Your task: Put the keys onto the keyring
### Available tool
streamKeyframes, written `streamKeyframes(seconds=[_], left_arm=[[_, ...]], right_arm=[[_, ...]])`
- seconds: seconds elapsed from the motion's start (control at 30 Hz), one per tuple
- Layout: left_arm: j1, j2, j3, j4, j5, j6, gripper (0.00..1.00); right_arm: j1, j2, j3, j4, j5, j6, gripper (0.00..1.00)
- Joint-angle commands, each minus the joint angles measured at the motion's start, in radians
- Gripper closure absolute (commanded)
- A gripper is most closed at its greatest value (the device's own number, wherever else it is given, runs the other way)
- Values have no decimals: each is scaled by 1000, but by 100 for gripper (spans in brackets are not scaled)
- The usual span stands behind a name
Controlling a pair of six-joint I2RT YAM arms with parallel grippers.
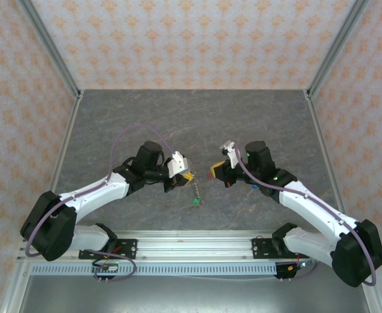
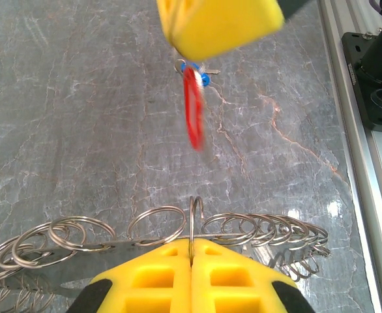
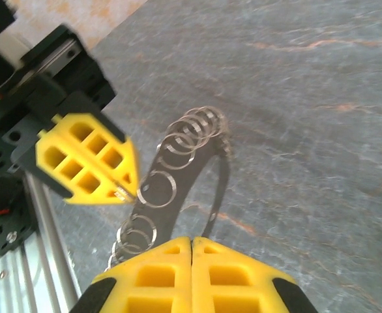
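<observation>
Two end effectors face each other tip to tip, apart, above middle of counter, toward near edge. Left end effector pressed together, pinching one link of keyring; rest of chain sags below, green tag at bottom. Right end effector pressed together; red-tagged key dangles blurred from its tip, blue tag on counter below.

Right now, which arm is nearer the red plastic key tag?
Right. The red tag hangs under the jaws of the right arm; the left arm faces it across a gap.
</observation>
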Motion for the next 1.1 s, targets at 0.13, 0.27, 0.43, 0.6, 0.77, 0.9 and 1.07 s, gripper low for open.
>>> streamKeyframes(seconds=[0.13, 0.27, 0.43, 0.6, 0.77, 0.9, 1.07], left_arm=[[-8, 10, 37, 30, 39, -10, 100], [-8, 14, 44, 23, 39, -10, 100], [-9, 18, 49, 16, 39, -12, 100], [-8, 19, 50, 14, 40, -19, 100], [-9, 16, 53, 4, 39, -18, 100], [-9, 17, 54, -2, 37, -16, 100], [-8, 19, 61, -6, 40, -16, 100]], right_arm=[[57, 35, 34, 75, -72, -100, 100], [82, 56, 28, 124, -68, -135, 100], [112, 85, 25, 197, -67, -158, 100], [116, 119, 41, 198, -98, -168, 100], [120, 125, 35, 219, -91, -170, 100], [127, 126, 13, 287, -46, -151, 100], [136, 130, 14, 286, -9, -157, 100]])
